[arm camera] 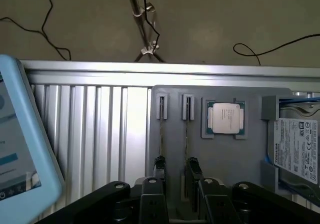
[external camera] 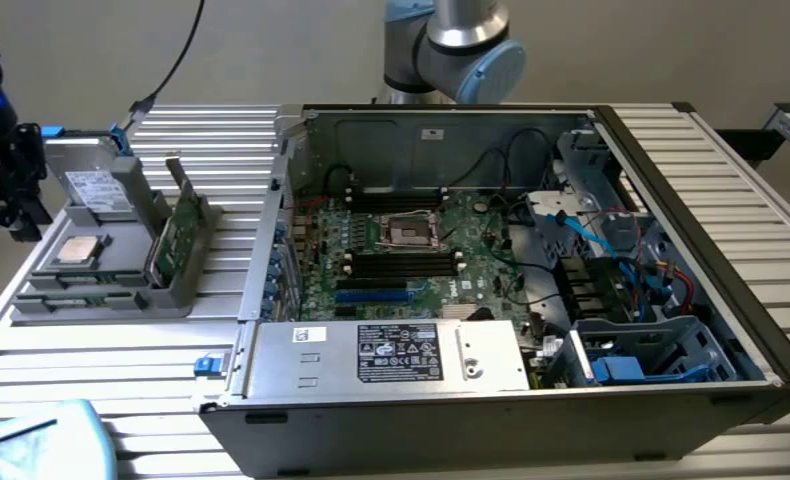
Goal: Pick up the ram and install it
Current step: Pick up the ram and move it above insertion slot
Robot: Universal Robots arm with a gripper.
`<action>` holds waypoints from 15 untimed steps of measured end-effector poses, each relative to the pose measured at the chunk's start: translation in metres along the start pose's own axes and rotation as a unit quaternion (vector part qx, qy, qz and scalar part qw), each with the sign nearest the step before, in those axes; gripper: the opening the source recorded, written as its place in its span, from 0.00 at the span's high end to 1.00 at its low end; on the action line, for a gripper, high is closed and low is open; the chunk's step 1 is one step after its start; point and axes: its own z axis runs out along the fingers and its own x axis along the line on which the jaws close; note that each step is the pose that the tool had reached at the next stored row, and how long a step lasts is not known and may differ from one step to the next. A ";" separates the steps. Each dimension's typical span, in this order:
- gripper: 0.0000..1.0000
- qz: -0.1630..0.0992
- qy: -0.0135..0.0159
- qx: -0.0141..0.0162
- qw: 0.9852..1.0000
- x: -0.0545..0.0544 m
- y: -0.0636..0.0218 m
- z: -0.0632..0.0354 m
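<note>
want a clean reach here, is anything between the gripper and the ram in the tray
Nothing visible does. In the wrist view the open gripper is just short of two ram sticks standing on edge in slots of the tray, and only bare tray lies between gripper and sticks.

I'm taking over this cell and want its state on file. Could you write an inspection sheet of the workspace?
Surface: slatted metal table, carrying an open computer case and a grey parts tray.
Job's things: ram stands on edge in the tray, not picked up; black motherboard slots inside the case.
Clutter: processor and hard drive in the tray; blue-cased tablet near the table's edge.
Gripper: gripper open, over the tray, holding nothing.
Cables: blue and black cables inside the case; black floor cables.
Surroundings: metal stand on the floor beyond the table.
</note>
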 end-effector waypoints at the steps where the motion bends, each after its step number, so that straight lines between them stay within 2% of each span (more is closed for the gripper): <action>1: 0.69 -0.001 0.000 0.000 1.000 0.000 -0.0002 0.0019; 15: 0.69 -0.014 0.001 0.001 1.000 0.000 -0.0026 0.0268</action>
